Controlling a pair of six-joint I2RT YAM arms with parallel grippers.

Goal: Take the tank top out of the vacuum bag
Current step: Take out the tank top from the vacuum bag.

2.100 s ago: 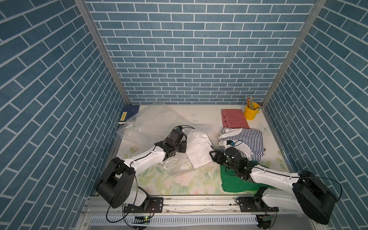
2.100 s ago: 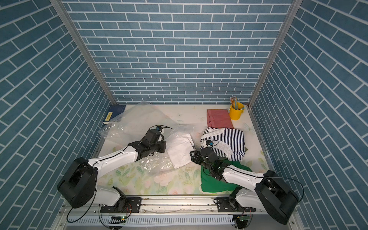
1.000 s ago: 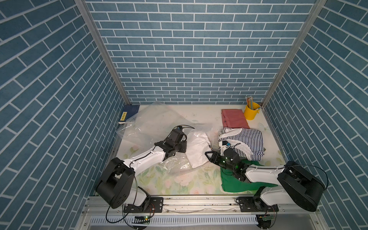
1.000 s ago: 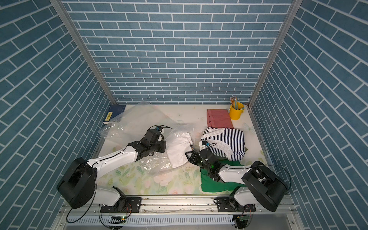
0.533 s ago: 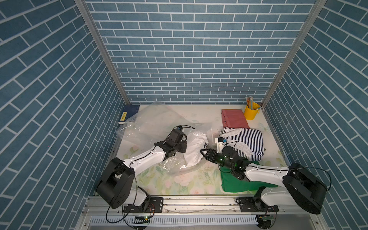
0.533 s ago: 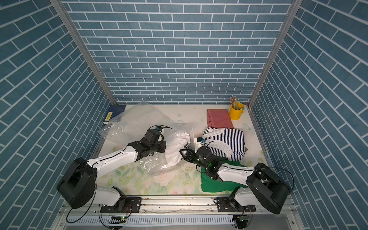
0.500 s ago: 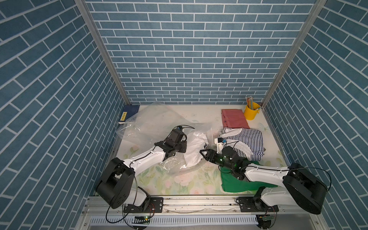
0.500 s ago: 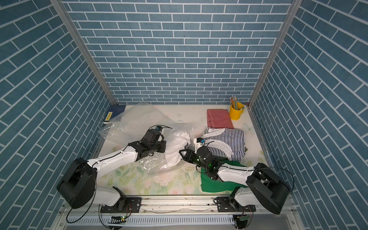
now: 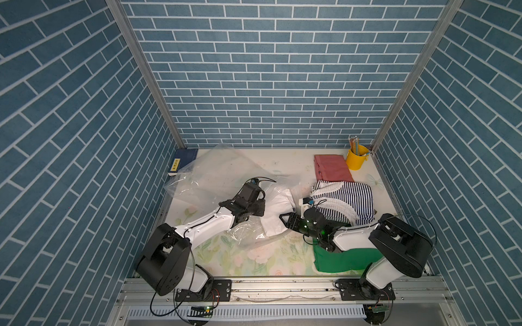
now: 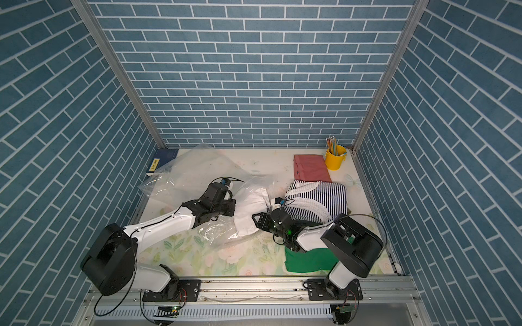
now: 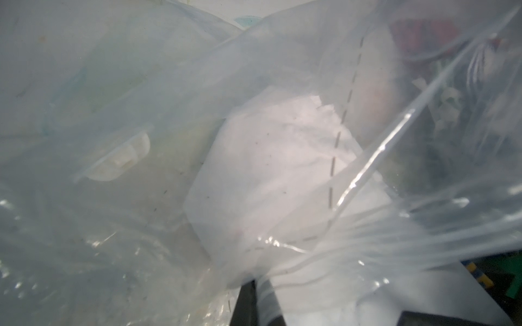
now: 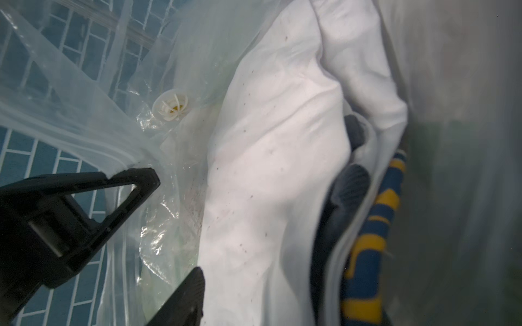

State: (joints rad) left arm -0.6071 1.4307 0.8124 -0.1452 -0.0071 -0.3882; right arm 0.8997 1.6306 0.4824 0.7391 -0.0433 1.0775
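Observation:
The white tank top (image 9: 278,210) (image 10: 250,207) lies bunched in the mouth of the clear vacuum bag (image 9: 223,175) (image 10: 195,175) at the table's middle. My left gripper (image 9: 262,210) (image 10: 233,210) sits on its left side, shut on a fold of bag film (image 11: 254,293). In the left wrist view the tank top (image 11: 268,169) shows through the film, beside the bag's valve (image 11: 118,161). My right gripper (image 9: 284,220) (image 10: 256,220) is at the tank top's right edge, open. In the right wrist view, my right gripper (image 12: 175,225) straddles the bag's rim beside the tank top (image 12: 268,169).
A striped garment (image 9: 347,197) and a green cloth (image 9: 339,258) lie under and behind the right arm. A red cloth (image 9: 332,168) and a yellow pencil cup (image 9: 357,158) stand at the back right. A blue book (image 9: 182,162) is at the back left.
My right gripper has moved left up to the tank top and its jaws have closed slightly. The tank top has bunched up from flat. The left arm has stayed put.

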